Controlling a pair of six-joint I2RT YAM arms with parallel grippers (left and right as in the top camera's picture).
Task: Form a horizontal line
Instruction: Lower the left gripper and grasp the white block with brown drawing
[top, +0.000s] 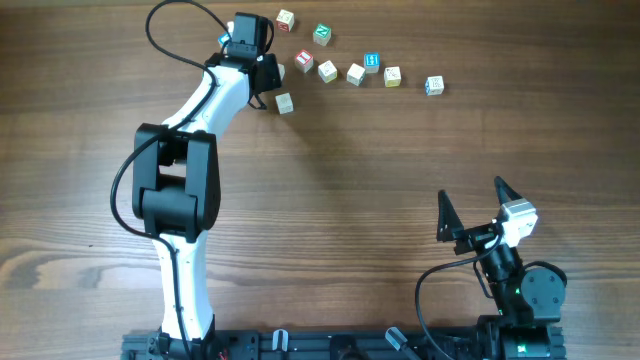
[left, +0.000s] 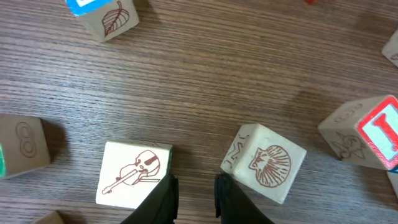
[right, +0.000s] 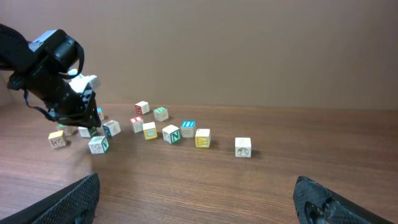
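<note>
Several small wooden picture blocks lie in a loose row at the table's far side, from one near the left gripper (top: 285, 103) to the rightmost (top: 434, 86). My left gripper (top: 262, 72) is down among the left-hand blocks. In the left wrist view its fingers (left: 196, 196) are open only a narrow gap, with bare wood between them. A violin block (left: 134, 174) lies below the left finger and a shell block (left: 264, 163) sits by the right finger. My right gripper (top: 470, 208) is wide open and empty near the front right, far from the blocks (right: 186, 129).
More blocks sit behind the row, a white one (top: 286, 19) and a green one (top: 322, 35). A red-letter block (left: 373, 132) and a leaf block (left: 109, 15) lie around the left gripper. The left arm's cable loops at the far left (top: 160, 20).
</note>
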